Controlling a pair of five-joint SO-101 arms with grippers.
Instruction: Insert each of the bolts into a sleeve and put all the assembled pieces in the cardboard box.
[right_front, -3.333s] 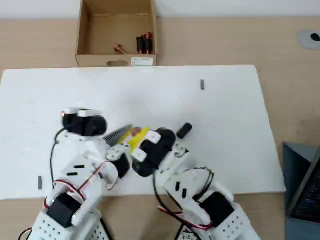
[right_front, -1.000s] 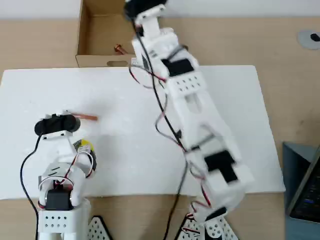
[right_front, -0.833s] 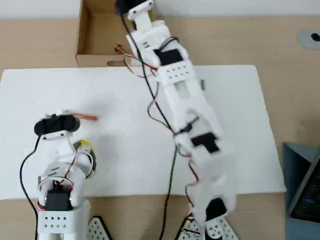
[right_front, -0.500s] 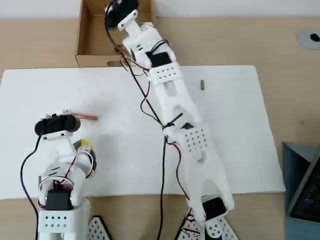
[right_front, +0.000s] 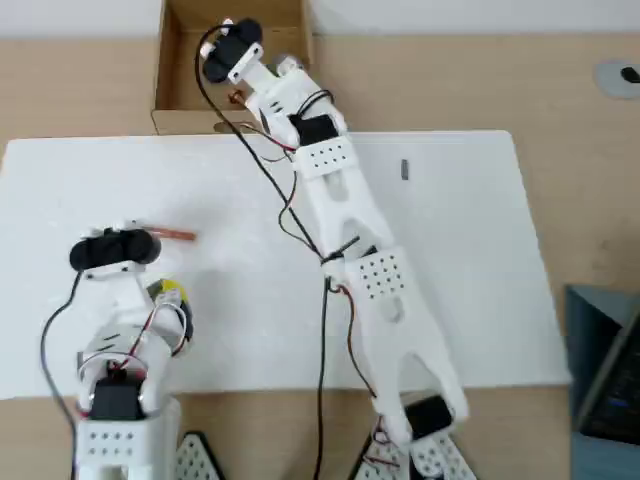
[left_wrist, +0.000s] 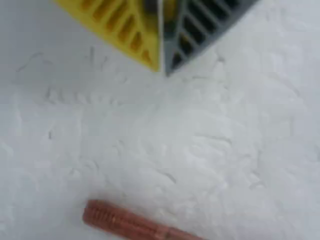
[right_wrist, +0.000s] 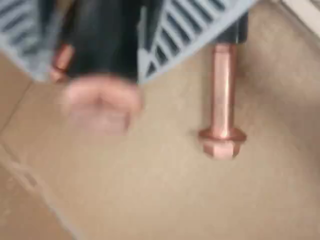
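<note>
My right gripper (right_wrist: 102, 60) hangs inside the cardboard box (right_front: 165, 70), shut on a black sleeve (right_wrist: 105, 35) with a copper bolt head (right_wrist: 102, 105) below it. Another assembled piece (right_wrist: 222, 100) lies on the box floor beside it. In the high view the right arm (right_front: 330, 190) stretches across the mat to the box. My left gripper (left_wrist: 161, 62) is shut with nothing in it, just above the white mat. A loose copper bolt (left_wrist: 135, 227) lies close in front of it, and this bolt (right_front: 178, 235) sits beside the left arm (right_front: 115, 250).
A thin grey strip (right_front: 405, 170) lies on the white mat (right_front: 480, 280) to the right of the right arm. A dark object (right_front: 605, 380) sits at the table's right edge, and a grey disc (right_front: 620, 75) at the far right.
The right arm has swung left across the box, from its right side toward its middle, carrying the piece. The left arm and the loose bolt have stayed put.
</note>
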